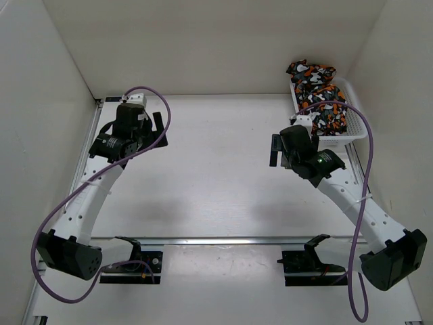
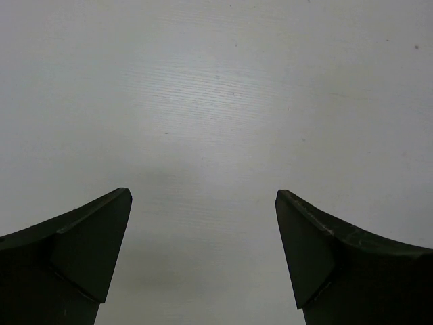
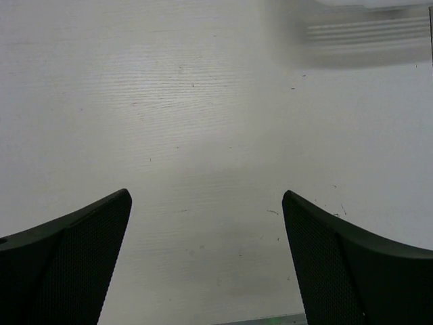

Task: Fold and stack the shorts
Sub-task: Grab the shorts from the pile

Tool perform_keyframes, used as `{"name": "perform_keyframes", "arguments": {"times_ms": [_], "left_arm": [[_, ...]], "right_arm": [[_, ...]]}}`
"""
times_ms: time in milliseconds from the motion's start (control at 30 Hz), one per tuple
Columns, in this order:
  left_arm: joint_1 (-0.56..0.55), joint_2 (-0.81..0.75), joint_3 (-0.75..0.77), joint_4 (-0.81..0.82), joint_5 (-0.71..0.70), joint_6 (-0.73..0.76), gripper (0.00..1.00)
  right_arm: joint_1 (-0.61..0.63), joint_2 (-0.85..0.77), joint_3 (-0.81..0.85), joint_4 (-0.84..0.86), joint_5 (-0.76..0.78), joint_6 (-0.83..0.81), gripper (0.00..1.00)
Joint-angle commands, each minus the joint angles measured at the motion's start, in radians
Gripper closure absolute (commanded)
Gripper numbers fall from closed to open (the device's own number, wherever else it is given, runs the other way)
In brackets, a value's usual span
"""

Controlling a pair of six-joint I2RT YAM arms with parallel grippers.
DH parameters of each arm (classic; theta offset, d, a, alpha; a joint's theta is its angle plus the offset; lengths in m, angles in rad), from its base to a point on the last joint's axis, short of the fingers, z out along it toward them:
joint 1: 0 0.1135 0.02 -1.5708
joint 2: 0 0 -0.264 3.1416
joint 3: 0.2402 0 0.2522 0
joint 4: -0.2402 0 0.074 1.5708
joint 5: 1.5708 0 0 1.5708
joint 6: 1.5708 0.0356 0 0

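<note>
The shorts (image 1: 316, 95) are seen heaped in the white basket (image 1: 357, 134) at the far right corner of the table (image 1: 216, 183). The left gripper (image 2: 203, 196) and the right gripper (image 3: 206, 196) are both spread wide over the table, with nothing grasped.

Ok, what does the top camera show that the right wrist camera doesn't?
Top only: the shorts heaped in the far-right corner, and the left arm. Right wrist only: the mesh texture on its fingers and faint scuffs on the table. Both: the white table, the open, empty right gripper, and likely the white basket, blurred at the wrist view's top edge.
</note>
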Motion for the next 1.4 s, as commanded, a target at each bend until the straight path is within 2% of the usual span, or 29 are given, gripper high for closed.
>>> {"name": "perform_keyframes", "arguments": {"times_ms": [0,233,400,467,567,667,800,1000,1100,1233,1333,1367], "left_arm": [[0.0,-0.046,-0.006,0.02,0.054,0.028,0.01],[0.0,-0.064,-0.006,0.02,0.054,0.028,0.01],[0.0,-0.075,0.014,0.02,0.044,0.019,0.01],[0.0,-0.075,0.023,0.02,0.053,0.019,0.01],[0.0,-0.075,0.033,0.02,0.054,0.039,0.01],[0.0,-0.075,0.033,0.031,0.038,0.039,0.01],[0.0,-0.075,0.014,0.031,0.06,0.039,0.01],[0.031,-0.012,0.013,0.02,0.118,0.019,0.01],[0.04,0.037,0.033,0.008,0.129,0.019,0.01],[0.051,0.083,0.053,0.008,0.092,0.019,0.01],[0.06,0.129,0.088,0.008,0.08,0.019,0.01],[0.06,0.141,0.103,0.008,0.08,0.03,0.01]], "right_arm": [[0.005,0.003,0.034,-0.02,0.036,0.012,0.03],[0.005,0.021,0.067,-0.02,0.126,0.061,0.0],[0.005,0.078,0.117,-0.011,0.144,0.017,0.0],[-0.004,0.098,0.152,0.023,0.1,-0.053,0.0],[-0.027,0.156,0.22,0.032,0.115,-0.087,0.0],[-0.129,0.222,0.298,0.032,0.016,-0.089,0.02],[-0.367,0.386,0.44,0.018,-0.194,-0.055,0.01],[-0.583,0.659,0.727,-0.045,-0.368,0.029,0.02],[-0.627,0.818,0.852,-0.078,-0.377,0.04,0.02],[-0.653,1.047,1.166,-0.149,-0.397,0.031,0.02],[-0.663,1.2,1.283,-0.149,-0.406,0.031,0.02],[-0.676,1.271,1.353,-0.138,-0.418,0.044,0.05]]}}
